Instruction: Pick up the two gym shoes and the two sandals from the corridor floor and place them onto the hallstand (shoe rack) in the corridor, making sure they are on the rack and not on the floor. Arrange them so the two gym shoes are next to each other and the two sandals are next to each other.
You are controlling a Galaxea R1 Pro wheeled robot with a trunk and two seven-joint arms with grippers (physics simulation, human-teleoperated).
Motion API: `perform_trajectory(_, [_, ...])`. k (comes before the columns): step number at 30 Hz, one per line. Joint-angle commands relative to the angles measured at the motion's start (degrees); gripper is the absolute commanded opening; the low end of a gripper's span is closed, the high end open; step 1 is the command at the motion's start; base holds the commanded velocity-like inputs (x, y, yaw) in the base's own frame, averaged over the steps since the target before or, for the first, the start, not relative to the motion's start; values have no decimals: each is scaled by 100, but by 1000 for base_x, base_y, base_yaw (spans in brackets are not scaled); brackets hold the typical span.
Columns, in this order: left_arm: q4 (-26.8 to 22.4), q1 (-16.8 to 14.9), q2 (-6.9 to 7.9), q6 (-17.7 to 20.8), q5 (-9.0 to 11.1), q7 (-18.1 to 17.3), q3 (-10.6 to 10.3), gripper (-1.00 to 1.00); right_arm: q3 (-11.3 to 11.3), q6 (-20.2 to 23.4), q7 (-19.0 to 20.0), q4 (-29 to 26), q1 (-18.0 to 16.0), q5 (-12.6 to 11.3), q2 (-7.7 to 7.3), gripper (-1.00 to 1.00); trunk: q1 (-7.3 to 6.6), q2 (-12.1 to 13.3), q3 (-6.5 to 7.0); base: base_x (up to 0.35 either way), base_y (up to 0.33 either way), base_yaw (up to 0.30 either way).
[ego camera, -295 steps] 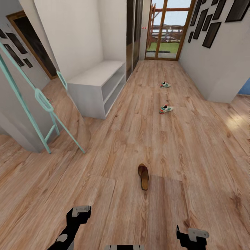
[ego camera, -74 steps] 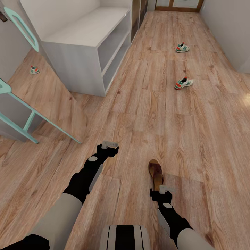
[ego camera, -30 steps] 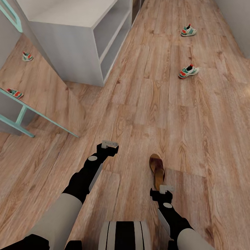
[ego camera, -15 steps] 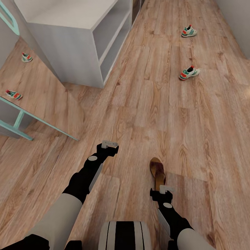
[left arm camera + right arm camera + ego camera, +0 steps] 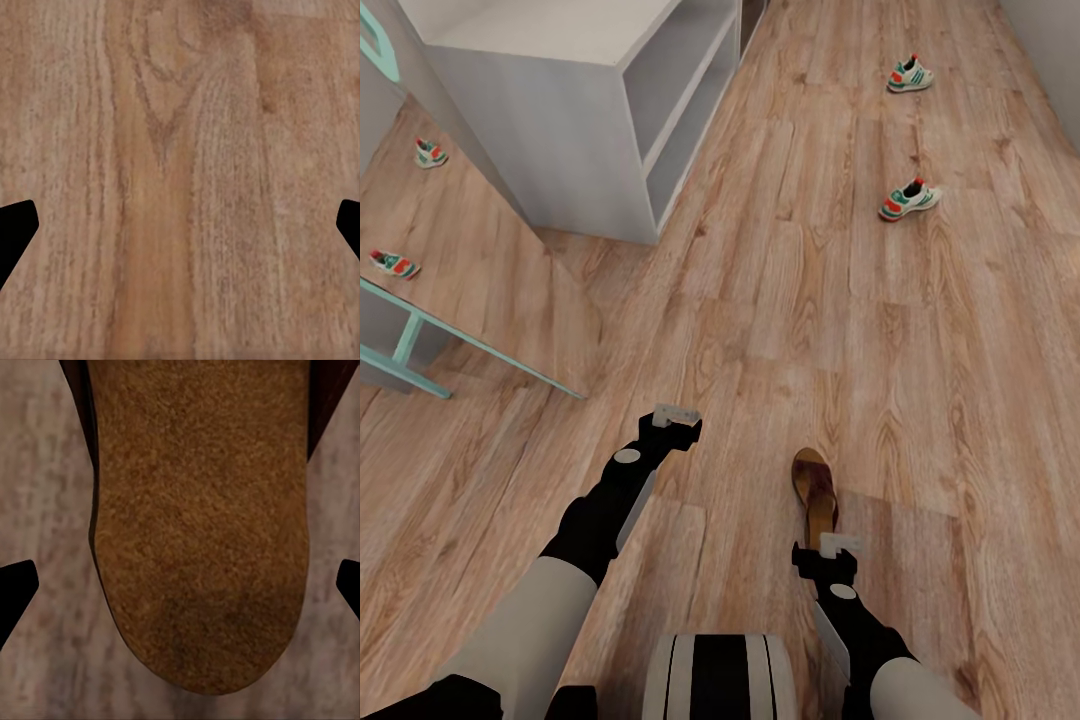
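Observation:
One dark brown sandal (image 5: 815, 488) lies lengthwise on the corridor floor (image 5: 920, 380) just ahead of my right gripper (image 5: 828, 548). In the right wrist view the sandal's rounded heel end (image 5: 202, 525) sits between the wide-apart fingertips (image 5: 15, 585), and my right gripper (image 5: 180, 592) is open above it. My left gripper (image 5: 672, 418) hovers open over bare planks (image 5: 180, 150), to the left of the sandal. Two gym shoes (image 5: 909, 198) (image 5: 911, 74) stand apart on the floor far ahead on the right. The pale hallstand (image 5: 550, 140) stands at the upper left.
A mirror with a teal frame (image 5: 470, 345) leans at the left and reflects the sneakers (image 5: 393, 263). Open wood floor stretches between the sandal and the gym shoes. The hallstand's open shelves (image 5: 685, 120) face the corridor.
Since the earliest frame the robot has closed in on the sandal and both arms have reached forward. Over the last second the view has shifted slightly; the arms look unmoved.

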Motion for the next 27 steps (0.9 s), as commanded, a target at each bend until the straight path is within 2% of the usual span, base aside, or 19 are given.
perform_trajectory(1, [-8, -1, 0, 31, -17, -1, -3, 100, 5, -19, -21, 4, -2, -8, -2, 100, -1, -1, -4, 0, 0, 0])
perform_trajectory(11, [-8, -1, 0, 31, -19, -1, -2, 100, 5, -18, -15, 4, -3, -8, -6, 100, -1, -1, -8, 3, 0, 0])
perform_trajectory(27, [-8, -1, 9, 31, -30, 2, 4, 100, -4, -18, -13, 4, -2, -8, -22, 100, -1, -1, -8, 69, 0, 0])
